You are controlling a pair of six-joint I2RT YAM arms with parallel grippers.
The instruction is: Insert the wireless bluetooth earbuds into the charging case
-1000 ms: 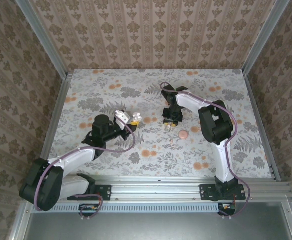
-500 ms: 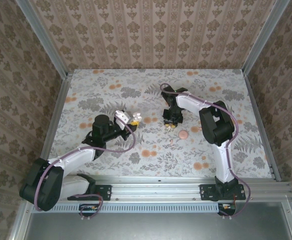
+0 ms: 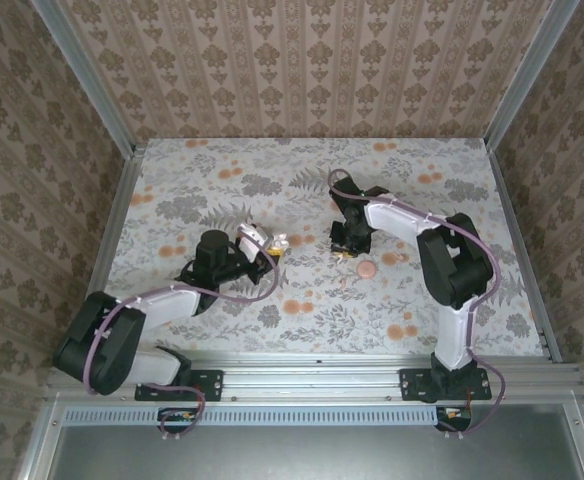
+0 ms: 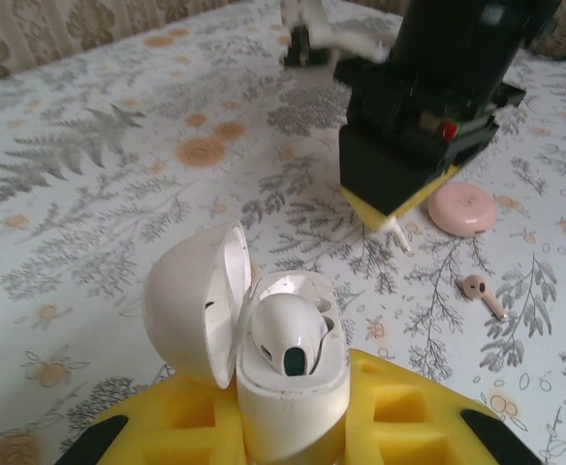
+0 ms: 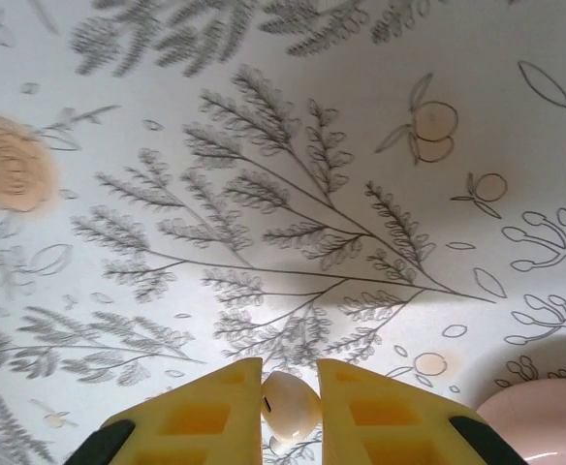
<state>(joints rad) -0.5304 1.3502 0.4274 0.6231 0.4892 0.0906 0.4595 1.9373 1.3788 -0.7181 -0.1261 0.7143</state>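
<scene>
- Floral-printed table (image 3: pixel 222 200) lay under both arms.
- Left pincer (image 4: pixel 293 431) was clamped on the open charging case (image 4: pixel 196 310), with a seated earbud (image 4: pixel 288 339) in one socket.
- Right pincer (image 3: pixel 348 243) pinched a white earbud (image 5: pixel 289 405) just above the table, near a pink disc (image 4: pixel 462 208). The pick looked done. Next it would need carrying to the case's free socket, stem down.
</scene>
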